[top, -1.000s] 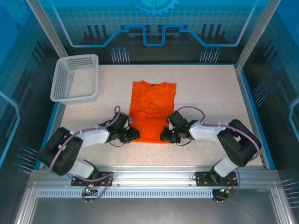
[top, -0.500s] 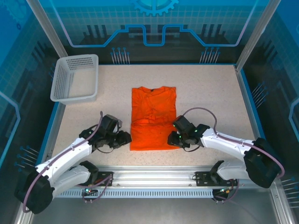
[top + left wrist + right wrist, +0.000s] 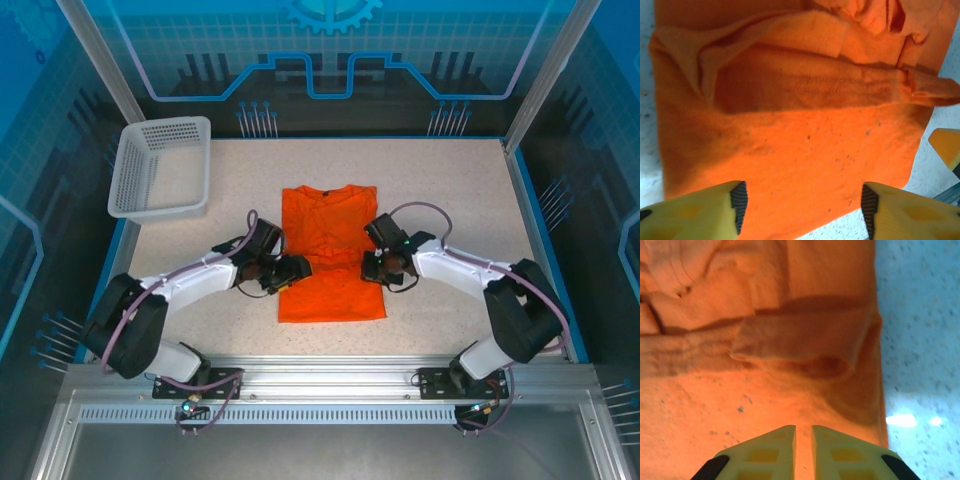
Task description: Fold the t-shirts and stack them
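A bright orange t-shirt (image 3: 330, 215) lay near the middle of the speckled table (image 3: 455, 195), collar towards the far edge and its near hem well short of the aluminium rail (image 3: 330, 378) that carried the two arm bases. Bare tabletop spread wide to the right of the garment and along the far side. A narrower strip on the left separated it from the white perforated basket (image 3: 160, 208), which sat in the far-left corner, well apart from the cloth.

The left gripper (image 3: 290, 272) hovered at the shirt's left edge about midway down, its yellow fingers (image 3: 695, 215) spread wide above the fabric with nothing between them. The right gripper (image 3: 378, 266) sat at the opposite edge with its fingers drawn almost together, leaving a thin slit. Whether a pinch of cloth was caught below the tips could not be made out from the wrist view.

The shirt was folded into a tall oblong with the sleeves tucked inward. A rumpled ridge crossed it level with the two grippers, and the part nearer the rail lay flat and smooth. Close up, the left wrist camera showed a stitched hem running along that ridge, while the right wrist camera showed a small open-ended fold beside the shirt's right edge. Dark specks dotted the flat panel.
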Available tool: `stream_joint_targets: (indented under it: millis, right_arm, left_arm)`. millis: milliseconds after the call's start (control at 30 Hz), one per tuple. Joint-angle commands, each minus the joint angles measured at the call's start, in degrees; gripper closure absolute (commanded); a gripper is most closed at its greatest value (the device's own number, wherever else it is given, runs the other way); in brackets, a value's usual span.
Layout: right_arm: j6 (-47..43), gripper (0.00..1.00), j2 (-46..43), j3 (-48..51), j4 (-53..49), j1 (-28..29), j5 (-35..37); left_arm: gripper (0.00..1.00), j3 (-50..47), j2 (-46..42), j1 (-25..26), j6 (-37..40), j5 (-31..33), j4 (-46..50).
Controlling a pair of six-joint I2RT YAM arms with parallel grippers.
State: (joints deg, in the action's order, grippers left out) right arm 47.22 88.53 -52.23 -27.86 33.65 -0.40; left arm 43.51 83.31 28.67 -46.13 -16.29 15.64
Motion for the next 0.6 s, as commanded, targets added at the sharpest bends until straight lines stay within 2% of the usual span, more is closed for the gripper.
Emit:
stream_joint_targets:
  millis: [0,133,567]
  right_arm:
    - [-2.53,0.83,2.78,-3.28,-1.60,-1.59,0.14]
    - [-2.71,0.81,6.02,-5.25,-1.08,-3.29,-0.67]
    - [-2.75,0.78,12.94,-12.52,0.45,-7.18,-5.46]
  left_arm:
    - [0.30,2.50,2.46,-0.01,1.44,1.06,-2.72]
    - [0.28,4.15,5.36,-0.32,2.69,3.02,-2.98]
    - [0.29,9.94,11.64,-3.08,2.27,2.89,-5.89]
